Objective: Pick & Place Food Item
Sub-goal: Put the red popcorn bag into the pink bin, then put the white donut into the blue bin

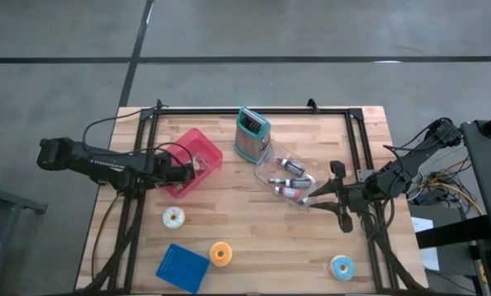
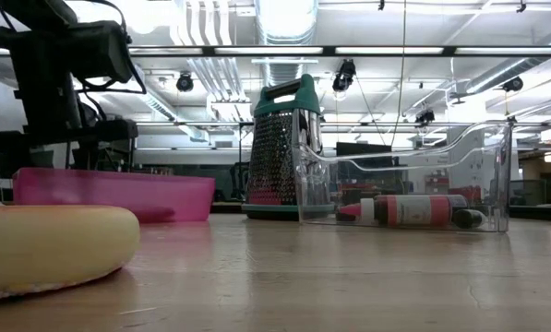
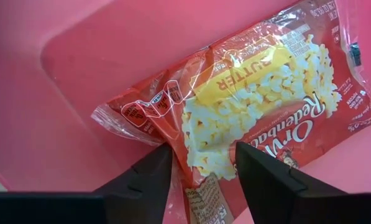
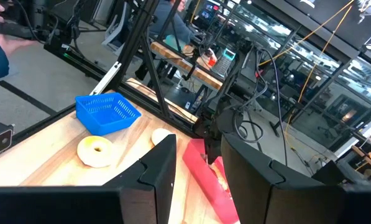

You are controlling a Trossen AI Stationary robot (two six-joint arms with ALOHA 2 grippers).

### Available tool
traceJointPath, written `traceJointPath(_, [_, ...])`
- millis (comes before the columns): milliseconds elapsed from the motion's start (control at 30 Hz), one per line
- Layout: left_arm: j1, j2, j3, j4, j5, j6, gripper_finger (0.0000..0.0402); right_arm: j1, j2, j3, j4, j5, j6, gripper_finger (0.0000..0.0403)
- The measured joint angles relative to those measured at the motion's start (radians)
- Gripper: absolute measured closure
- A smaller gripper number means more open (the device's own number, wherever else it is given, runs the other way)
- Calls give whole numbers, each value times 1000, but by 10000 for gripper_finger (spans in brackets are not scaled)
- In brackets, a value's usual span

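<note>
Left wrist view is giving the best look: the popcorn bag (image 3: pixel 260 118) is lying inside the pink bin (image 3: pixel 67 74), flat against the bin's floor, and the left gripper (image 3: pixel 201 171) is sitting right over the bag's lower edge with its fingers (image 3: pixel 151 177) spread apart, one on each side of the bag's corner. They're not pinching it, so I'm calling that released.

From the high view, the left gripper (image 1: pixel 184 173) is reaching into the pink bin (image 1: pixel 197 145), which is sitting on the left half of the wooden table (image 1: pixel 253 247). A box grater (image 1: pixel 252 136) is standing just right of the bin, and a clear plastic bin (image 1: pixel 284 175) with a few small bottles (image 1: pixel 291 167) in it is lying near the table's middle. The right gripper (image 1: pixel 317 197) is hanging at the clear bin's right end; its fingers are standing a little apart in the right wrist view and aren't gripping anything that I can see.

Other stuff sitting around: a white donut (image 1: pixel 173 217), an orange donut (image 1: pixel 220 253) next to a blue basket (image 1: pixel 182 266), and a blue-frosted donut (image 1: pixel 341 265) near the front right corner.
</note>
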Motion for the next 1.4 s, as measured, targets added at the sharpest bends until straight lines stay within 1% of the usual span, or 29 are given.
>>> traceJointPath(100, [0,0,0,0,0,3,218,0,0,0,0,0,0,280])
traceJointPath(333, [0,0,62,-16,-2,103,218,0,0,0,0,0,0,280])
traceJointPath(467, [0,0,114,-61,-49,115,218,0,0,0,0,0,0,280])
traceJointPath(700, [0,0,215,-110,-131,200,218,0,0,0,0,0,0,280])
traceJointPath(867, [-8,0,298,-110,-173,338,217,0,0,0,0,0,0,280])
traceJointPath(1000, [-39,1,346,-95,-241,419,216,0,0,0,0,0,0,280])
traceJointPath(1167, [-92,13,383,-77,-295,459,217,0,0,0,0,0,0,280])
traceJointPath(1300, [-140,31,402,-78,-289,450,217,0,0,0,0,0,0,280])
traceJointPath(1400, [-180,55,409,-89,-229,383,218,0,0,0,0,0,0,280])
